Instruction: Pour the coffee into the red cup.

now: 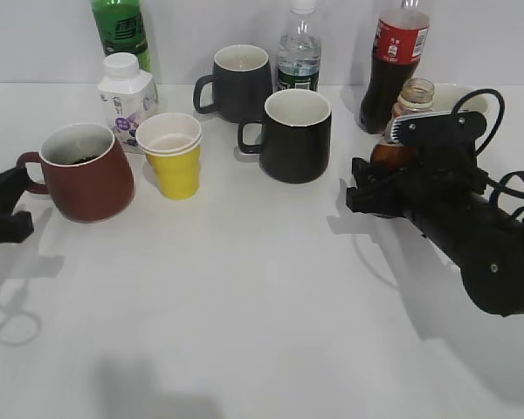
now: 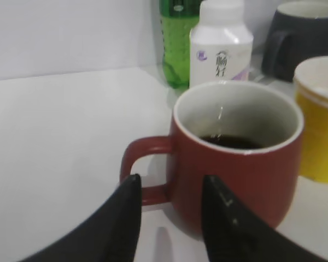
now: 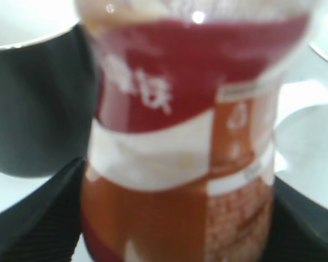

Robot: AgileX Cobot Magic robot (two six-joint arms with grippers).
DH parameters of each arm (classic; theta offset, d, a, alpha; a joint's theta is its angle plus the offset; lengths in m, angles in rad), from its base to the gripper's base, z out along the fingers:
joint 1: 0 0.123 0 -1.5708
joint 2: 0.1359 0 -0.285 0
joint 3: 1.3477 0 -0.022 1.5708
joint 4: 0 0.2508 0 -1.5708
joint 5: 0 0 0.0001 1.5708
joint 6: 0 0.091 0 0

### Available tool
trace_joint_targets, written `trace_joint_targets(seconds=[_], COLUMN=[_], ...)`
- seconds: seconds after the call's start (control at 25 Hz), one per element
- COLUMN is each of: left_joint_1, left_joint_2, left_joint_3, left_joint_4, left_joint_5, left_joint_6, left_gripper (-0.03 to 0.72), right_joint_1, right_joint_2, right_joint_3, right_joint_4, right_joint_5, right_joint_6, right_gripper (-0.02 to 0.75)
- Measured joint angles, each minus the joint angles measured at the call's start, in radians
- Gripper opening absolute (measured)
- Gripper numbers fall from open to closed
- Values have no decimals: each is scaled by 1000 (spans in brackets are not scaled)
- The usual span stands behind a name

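The red cup (image 1: 87,179) stands at the left of the table with dark liquid inside; it fills the left wrist view (image 2: 235,174). My left gripper (image 1: 22,202) is open, its fingers (image 2: 172,183) short of the cup's handle. The coffee bottle (image 1: 413,96), brown with a red-and-white label and no cap, stands upright at the right. My right gripper (image 1: 384,179) is opening around its lower body; the bottle (image 3: 175,136) fills the right wrist view, with a finger at each side (image 3: 177,224).
Between the two stand a yellow cup (image 1: 175,161), a white drink bottle (image 1: 127,92), a green bottle (image 1: 120,30), a grey mug (image 1: 240,83), a black mug (image 1: 295,135), a water bottle (image 1: 299,52) and a cola bottle (image 1: 393,61). A white vessel (image 1: 463,94) is behind my right arm.
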Motion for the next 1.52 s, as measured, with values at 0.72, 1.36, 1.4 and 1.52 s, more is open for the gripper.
trace_joint_targets(seconds=[0.72, 1.36, 1.4, 1.52], left_joint_1=[0, 0, 0, 0], left_joint_2=[-268, -286, -300, -360], left_joint_3=[-253, -428, -435, -456], left_joint_4=[-2, 0, 1, 1], left_joint_5=[807, 1453, 1490, 1589], left_joint_6=[0, -2, -2, -2], left_gripper=[294, 294, 294, 294], right_joint_1=[0, 0, 0, 0], right_joint_2=[-129, -351, -373, -442], right_joint_3=[75, 101, 101, 101], right_joint_4=[30, 26, 23, -26], right_joint_5=[167, 680, 718, 849], right_joint_6=[-24, -27, -27, -27], right_gripper=[609, 604, 602, 596])
